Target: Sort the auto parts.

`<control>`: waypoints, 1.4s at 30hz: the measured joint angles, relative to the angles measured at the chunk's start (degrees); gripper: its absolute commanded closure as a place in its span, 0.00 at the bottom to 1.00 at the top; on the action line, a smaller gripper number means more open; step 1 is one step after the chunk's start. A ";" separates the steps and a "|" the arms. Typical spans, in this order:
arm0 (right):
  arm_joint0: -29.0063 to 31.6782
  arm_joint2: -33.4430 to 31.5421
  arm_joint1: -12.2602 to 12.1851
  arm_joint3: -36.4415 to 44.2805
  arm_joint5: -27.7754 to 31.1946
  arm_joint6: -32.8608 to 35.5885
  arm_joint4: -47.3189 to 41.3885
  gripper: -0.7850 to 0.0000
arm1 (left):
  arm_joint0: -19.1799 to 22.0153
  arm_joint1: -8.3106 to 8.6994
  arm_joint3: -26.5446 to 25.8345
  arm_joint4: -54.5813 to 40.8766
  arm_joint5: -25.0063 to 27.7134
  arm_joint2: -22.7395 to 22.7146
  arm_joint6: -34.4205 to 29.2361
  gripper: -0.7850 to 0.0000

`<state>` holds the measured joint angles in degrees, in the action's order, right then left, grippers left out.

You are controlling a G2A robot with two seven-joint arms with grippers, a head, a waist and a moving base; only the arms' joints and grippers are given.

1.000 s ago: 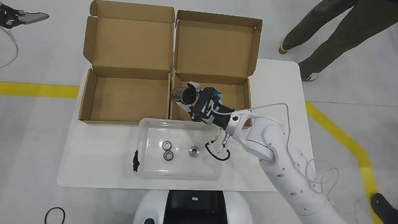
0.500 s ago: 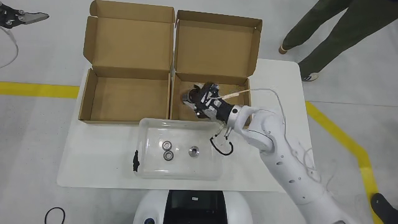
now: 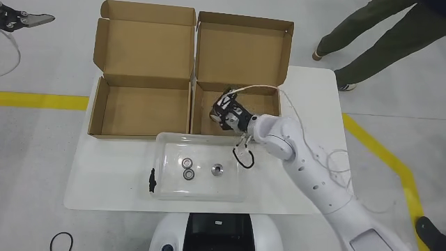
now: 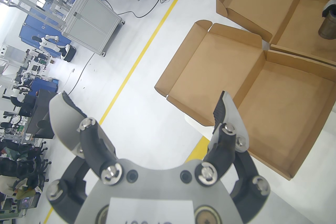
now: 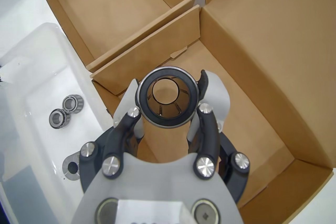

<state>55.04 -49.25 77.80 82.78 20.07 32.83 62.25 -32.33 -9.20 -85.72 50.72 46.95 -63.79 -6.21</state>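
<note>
Your white worktop point(image 3: 306, 90) carries two open brown cardboard boxes side by side along its far edge, lids standing up behind them. The left box point(image 3: 139, 111) is bare inside. The right box point(image 5: 249, 104) is where the work is. A clear plastic tray point(image 3: 167, 153) lies along the near edge, just in front of both boxes.

Your right gripper point(image 5: 168, 80) hangs inside the right box, close to the near corner beside the wall shared with the left box, and its fingers clamp a grey metal cylinder with a black rim point(image 5: 144, 93). The cylinder's long axis points straight down at the box floor. Its foot hangs clear of the cardboard. I judge the drop is short, and the near box wall is the one thing close enough to catch a finger.

Your left gripper point(image 4: 143, 104) is off the worktop's left edge, jaws wide apart, holding nothing.

In the tray lie two small steel roller bearings point(image 5: 68, 103), touching, a flat metal washer point(image 5: 71, 167) near them, and a small black scrap point(image 3: 151, 180) by its left end.
</note>
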 measured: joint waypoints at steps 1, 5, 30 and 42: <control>-0.53 0.45 0.24 -0.85 -0.61 -0.02 -0.28 1.00 | 0.00 0.00 0.00 0.00 0.00 0.00 0.00 0.00; -3.06 2.47 1.37 -4.67 -3.08 0.80 -1.21 1.00 | 0.00 0.00 0.00 0.00 0.00 0.00 0.00 0.00; -7.41 6.21 4.50 -12.88 -5.35 -1.10 -1.15 0.00 | 0.00 0.00 0.00 0.00 0.00 0.00 0.00 0.00; -0.17 -1.72 1.28 1.84 6.19 -6.94 -0.24 0.00 | 0.00 0.00 0.00 0.00 0.00 0.00 0.00 0.00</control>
<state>54.87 -50.97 79.08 84.62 26.26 25.89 62.01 -32.33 -9.20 -85.72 50.72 46.95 -63.79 -6.21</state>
